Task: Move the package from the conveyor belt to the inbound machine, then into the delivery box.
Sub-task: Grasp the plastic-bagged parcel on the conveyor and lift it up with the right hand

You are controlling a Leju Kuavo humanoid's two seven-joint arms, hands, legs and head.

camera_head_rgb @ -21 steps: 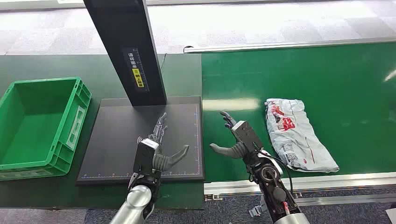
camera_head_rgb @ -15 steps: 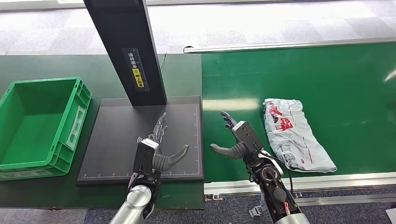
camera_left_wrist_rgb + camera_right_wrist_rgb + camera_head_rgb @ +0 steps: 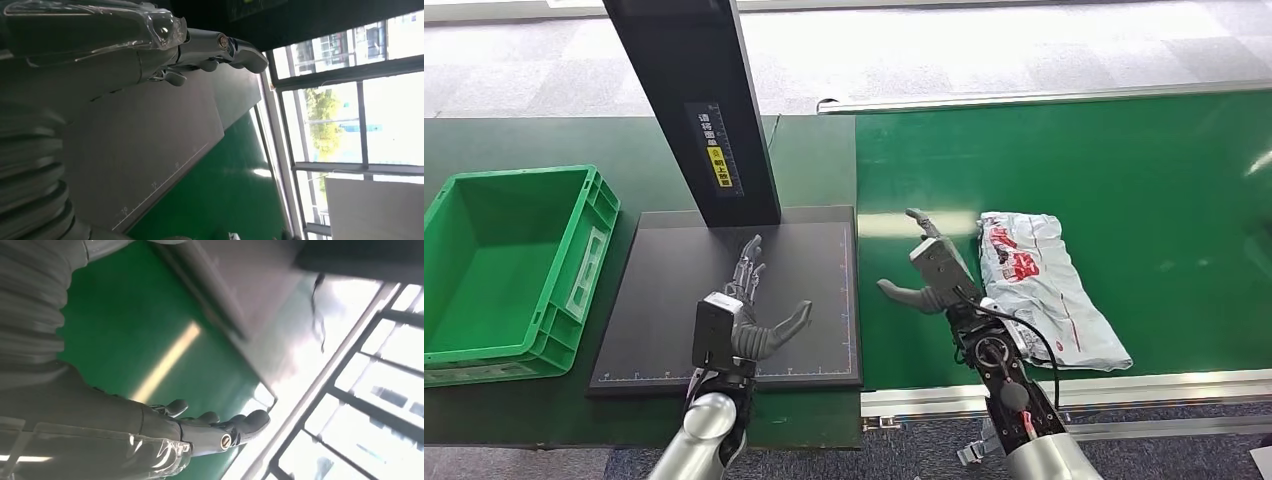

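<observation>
The right hand (image 3: 932, 272) is held spread and empty over the conveyor belt (image 3: 1124, 150), just beside the package (image 3: 1049, 290), which lies near the belt's front edge. The left hand (image 3: 736, 322) is likewise spread and empty over the front part of the black scanner plate (image 3: 674, 260). Nothing has been grasped yet; the lift, the plate and the green box (image 3: 494, 270) are all judged still ahead.

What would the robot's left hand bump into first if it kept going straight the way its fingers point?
Probably the black upright column of the inbound machine. The left hand hovers open over the dark platform, fingers pointing toward the column's base. Depth is hard to judge, so it might pass just right of it.
</observation>
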